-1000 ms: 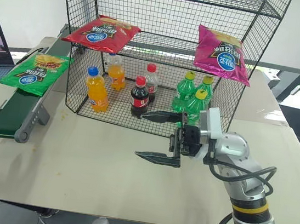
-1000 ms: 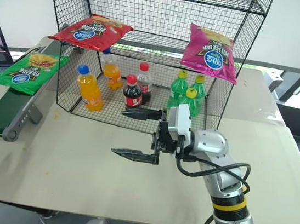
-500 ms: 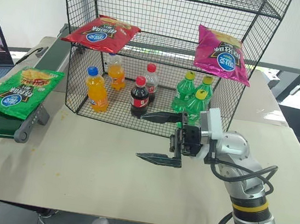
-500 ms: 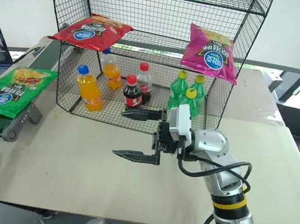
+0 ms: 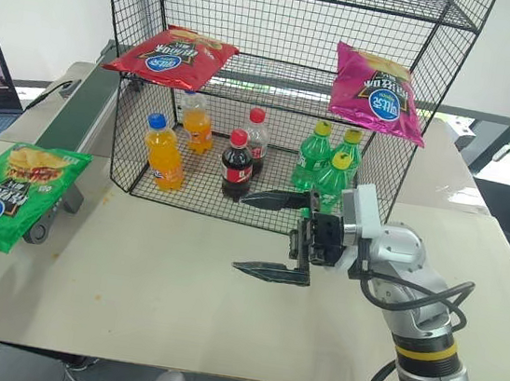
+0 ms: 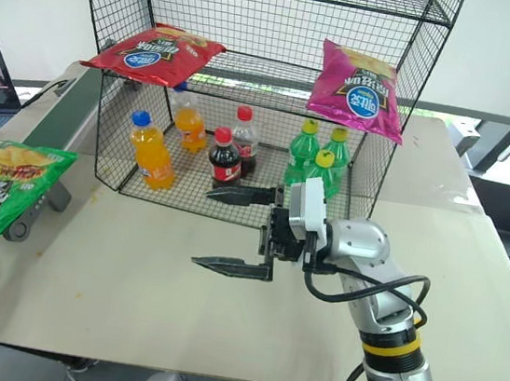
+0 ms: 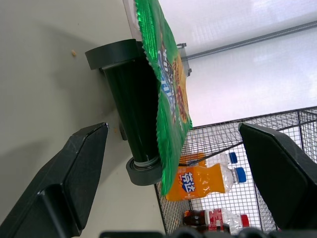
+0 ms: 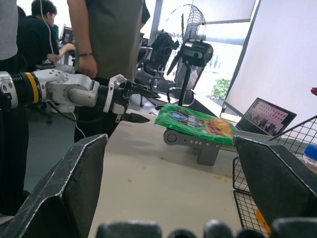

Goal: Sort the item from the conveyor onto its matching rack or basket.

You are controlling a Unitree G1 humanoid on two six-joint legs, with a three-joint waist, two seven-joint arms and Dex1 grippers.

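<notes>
The crisp bag point(image 5: 10, 194) lies over the near end of the conveyor point(image 5: 75, 116), left of the rack point(image 5: 278, 90). Bottles point(image 5: 241, 156) stand on the rack's bottom tier; two bags point(image 5: 172, 54) lie on the tier above. The right gripper point(image 5: 277, 234) hovers before the rack, above the table point(image 5: 158, 281).

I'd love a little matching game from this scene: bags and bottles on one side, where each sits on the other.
Things:
1. green bag
2. red bag
3. pink bag
4. cola bottle

Places:
A. rack's middle shelf, robot's right side
B. rack's bottom tier, among the bottles
C. hanging over the conveyor's near end
D. rack's middle shelf, robot's left side

Pairs: 1-C, 2-D, 3-A, 4-B
</notes>
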